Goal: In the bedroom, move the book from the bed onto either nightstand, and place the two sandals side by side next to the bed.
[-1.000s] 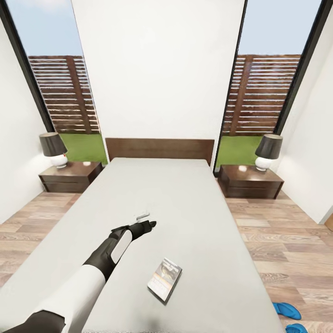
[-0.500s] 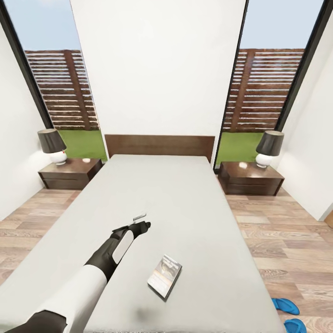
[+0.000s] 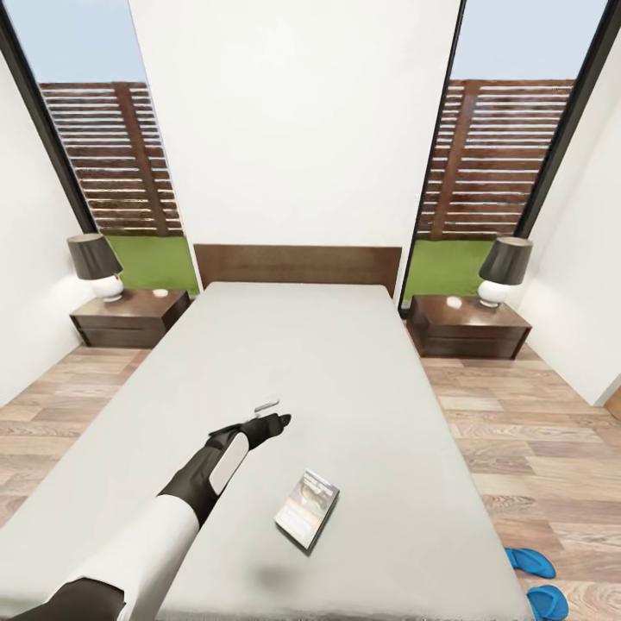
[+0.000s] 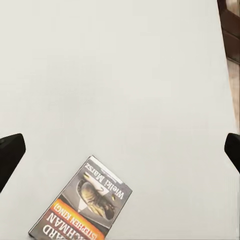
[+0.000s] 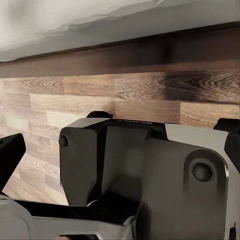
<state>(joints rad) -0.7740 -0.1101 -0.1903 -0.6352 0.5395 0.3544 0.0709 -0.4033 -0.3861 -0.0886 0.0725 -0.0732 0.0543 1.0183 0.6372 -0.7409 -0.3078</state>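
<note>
The lower end of the bed (image 3: pixel 345 362) and the outer sandal (image 3: pixel 548 601) are cut off by the head view's bottom edge, and the small white object on each nightstand is too small to identify. At far left, a nightstand (image 3: pixel 129 317) with a dark-shaded lamp (image 3: pixel 95 266) stands on the plank floor (image 3: pixel 535 448) by a tall window showing grass and a slatted fence. The left arm reaches over the mattress from the bed's left foot corner; the left end effector (image 3: pixel 274 412) hovers above the bare grey surface, released, its two fingertips (image 4: pixel 10 152) wide apart at the wrist view's sides, holding and touching nothing. The book (image 3: pixel 307 510) lies flat near the foot edge, just right of the arm and apart from the end effector; the wrist view shows its orange band and white lettering. The dark headboard (image 3: pixel 297 264) meets a white wall. Right of the bed stands the second nightstand (image 3: pixel 467 326) with its lamp (image 3: pixel 504 269). Two blue sandals (image 3: pixel 530 561) lie on the floor by the bed's right foot corner. The right end effector's (image 5: pixel 120 145) state I cannot tell; its camera faces the bed frame and floor.
</note>
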